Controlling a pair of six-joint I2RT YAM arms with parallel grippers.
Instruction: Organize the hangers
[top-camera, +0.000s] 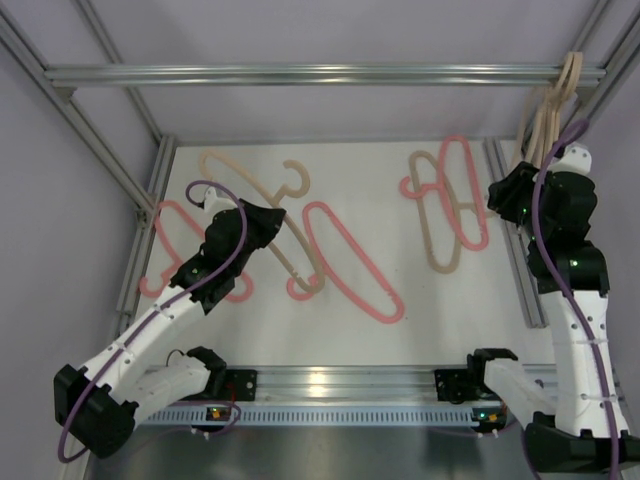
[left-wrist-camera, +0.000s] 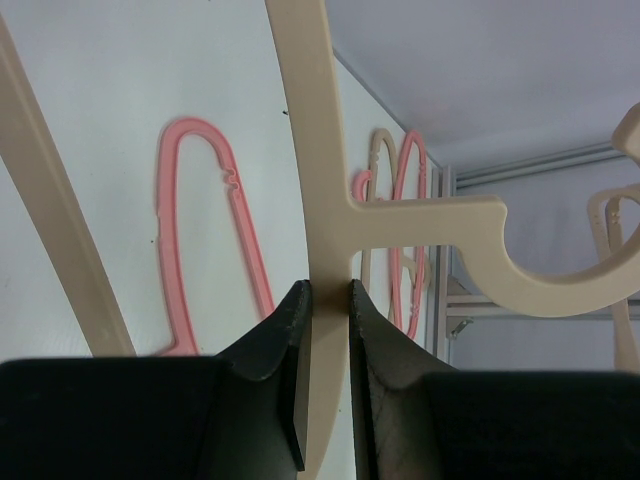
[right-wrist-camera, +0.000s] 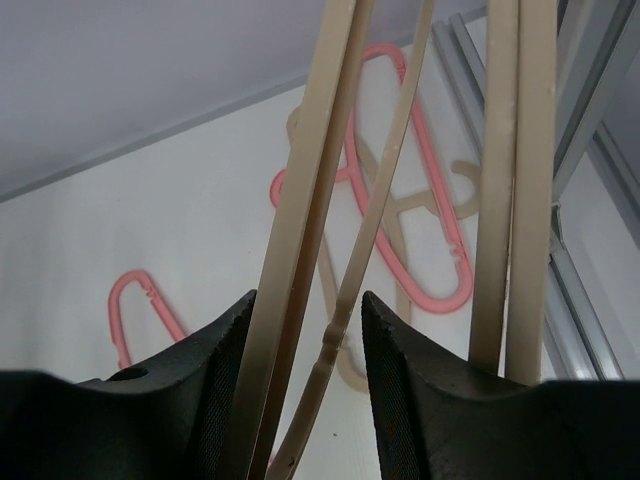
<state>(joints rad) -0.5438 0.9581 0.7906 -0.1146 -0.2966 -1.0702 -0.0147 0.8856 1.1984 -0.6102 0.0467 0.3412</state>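
Note:
My left gripper (top-camera: 277, 219) is shut on the bar of a beige hanger (top-camera: 228, 167) held up above the table's left middle. In the left wrist view the jaws (left-wrist-camera: 328, 300) pinch that hanger (left-wrist-camera: 310, 150) just below its hook. My right gripper (top-camera: 510, 186) is raised at the right, beside several beige hangers (top-camera: 553, 110) hanging from the top rail. In the right wrist view its jaws (right-wrist-camera: 305, 340) stand open, with the hanging hangers' bars (right-wrist-camera: 300, 250) passing between them. Pink hangers lie at the left (top-camera: 160, 215) and the middle (top-camera: 392, 312). A pink hanger (top-camera: 458, 142) and a beige one (top-camera: 445, 265) overlap at the back right.
An aluminium rail (top-camera: 300, 73) runs across the top of the frame. Metal posts and side rails border the white table (top-camera: 350, 175) on the left and right. Purple cables loop off both arms.

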